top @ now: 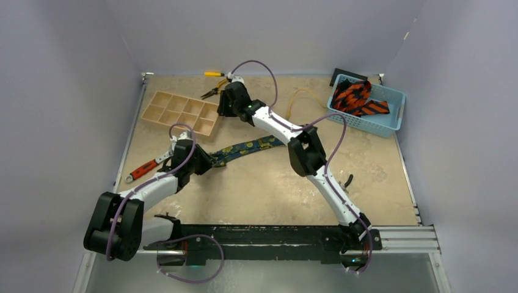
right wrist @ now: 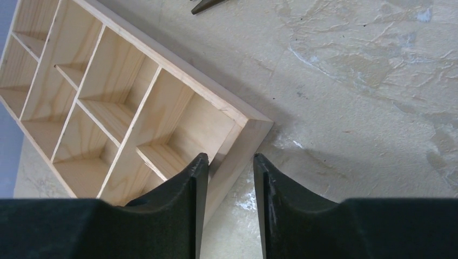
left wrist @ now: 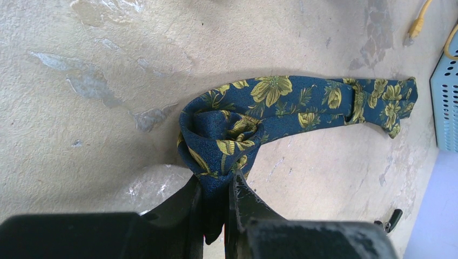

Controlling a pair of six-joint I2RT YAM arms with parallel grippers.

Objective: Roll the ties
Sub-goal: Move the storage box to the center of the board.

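Left pincer (left wrist: 216,182) around part-coiled navy tie (left wrist: 281,101)

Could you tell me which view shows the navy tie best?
Left wrist view: the navy tie fills it, curled end pinched in the left claw. The top view shows it small, partly behind the left arm; the right wrist view shows none.

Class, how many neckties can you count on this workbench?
2 at least: the navy floral tie lies mid-table, one end pinched in the left hand; orange-and-black striped tie fabric is heaped in the blue basket, possibly hiding more.
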